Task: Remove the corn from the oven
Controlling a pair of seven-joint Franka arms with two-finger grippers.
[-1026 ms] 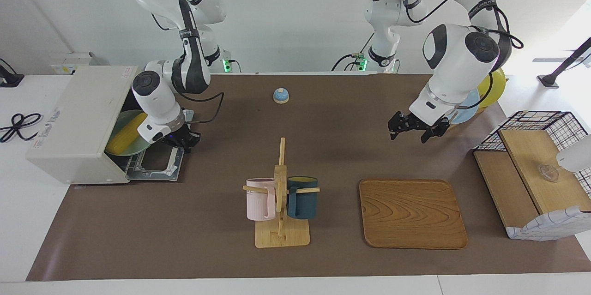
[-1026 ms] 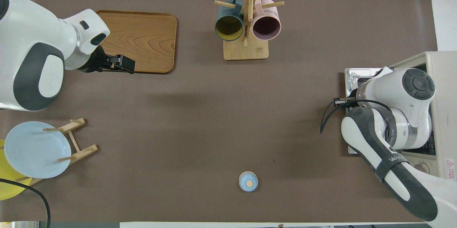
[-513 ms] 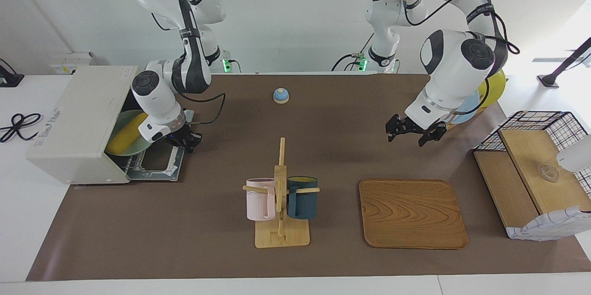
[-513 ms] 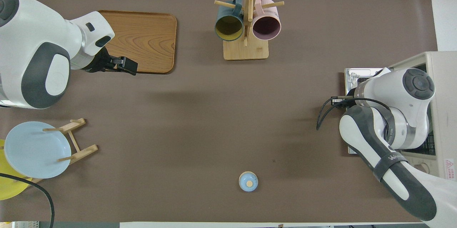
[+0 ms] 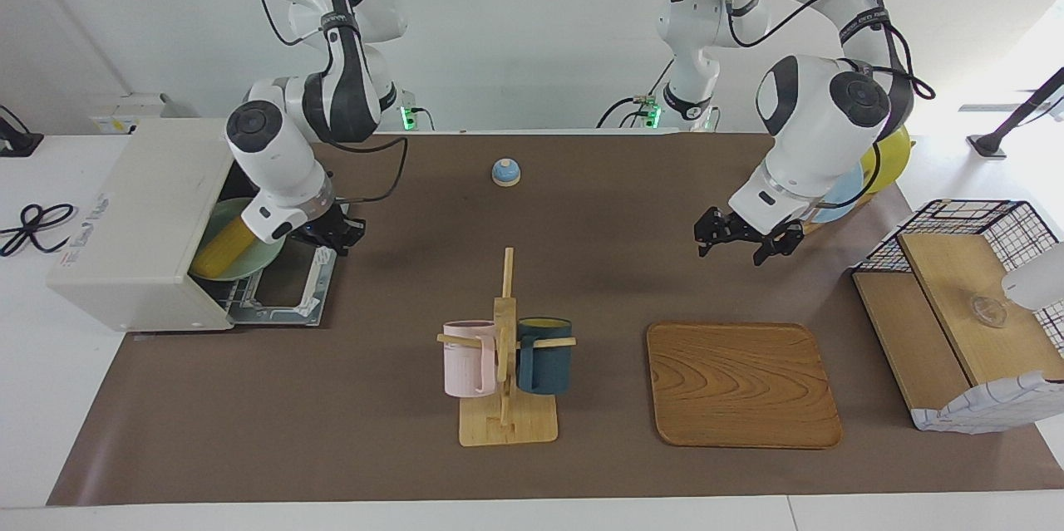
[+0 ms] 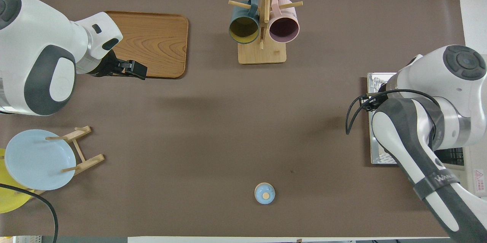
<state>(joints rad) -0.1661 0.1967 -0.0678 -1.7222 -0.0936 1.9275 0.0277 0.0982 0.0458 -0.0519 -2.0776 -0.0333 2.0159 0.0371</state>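
At the right arm's end of the bench (image 5: 374, 464): off-white oven (image 5: 137, 223), small red-edged label on top, wording unreadable, door down; inside, yellow corn (image 5: 223, 250) on a green plate (image 5: 249, 265). Above the door, right end effector (image 5: 332, 233), grip state cannot tell. Over brown mat, left end effector (image 5: 740, 236), released, holding nothing

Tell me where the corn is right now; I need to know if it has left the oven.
The corn lies on a green plate inside the open oven, at the right arm's end of the table, with the right gripper over the lowered door.
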